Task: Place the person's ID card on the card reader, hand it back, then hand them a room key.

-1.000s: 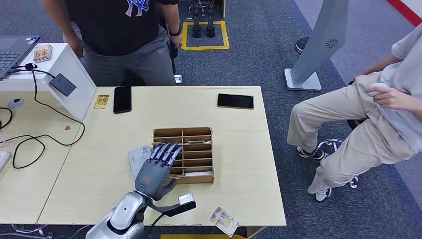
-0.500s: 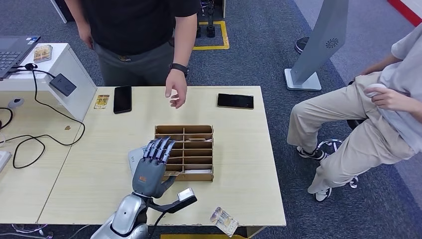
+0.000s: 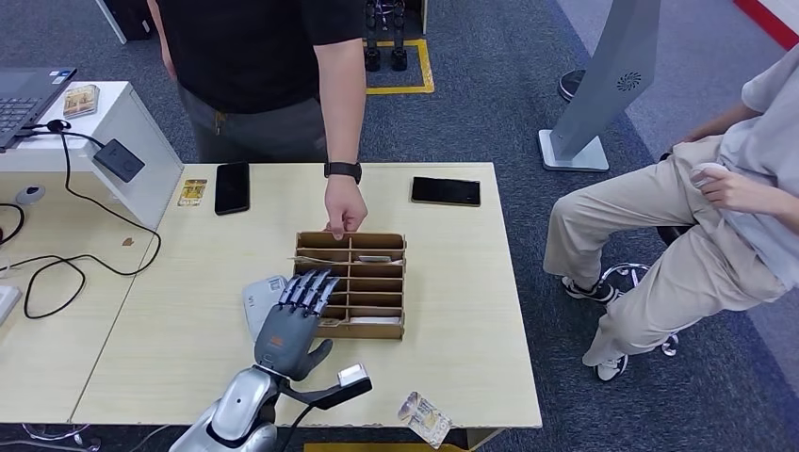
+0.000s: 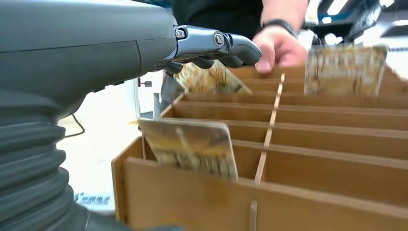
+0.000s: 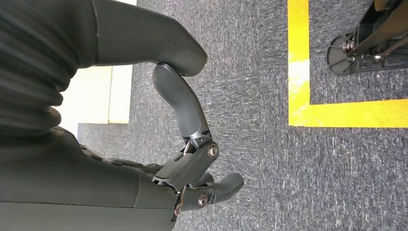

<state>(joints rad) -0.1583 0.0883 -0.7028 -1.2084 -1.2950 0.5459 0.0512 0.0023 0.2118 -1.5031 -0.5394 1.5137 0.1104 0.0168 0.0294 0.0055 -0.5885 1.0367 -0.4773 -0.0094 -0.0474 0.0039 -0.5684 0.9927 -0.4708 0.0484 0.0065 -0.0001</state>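
My left hand [image 3: 294, 318] lies flat with its fingers straight and apart, reaching over the near left corner of the wooden card box [image 3: 382, 330]. It holds nothing. In the left wrist view its fingertips [image 4: 226, 45] hover just above a patterned key card [image 4: 209, 79] standing in a slot; another key card [image 4: 190, 149] stands in the nearest slot. The white card reader [image 3: 256, 299] lies partly under my left hand. A person's hand [image 3: 345, 209] touches the box's far edge. My right hand [image 5: 192, 159] hangs over the carpet, its fingers loosely bent and holding nothing.
A small yellow card [image 3: 192, 192] and a black phone [image 3: 232, 186] lie at the table's far left, a second phone [image 3: 446, 190] at the far right. A card sleeve [image 3: 424, 418] lies at the front edge. A seated person [image 3: 716, 207] is at the right.
The person has stepped up to the table and brought a hand down to the box's far edge. My left hand has barely moved.
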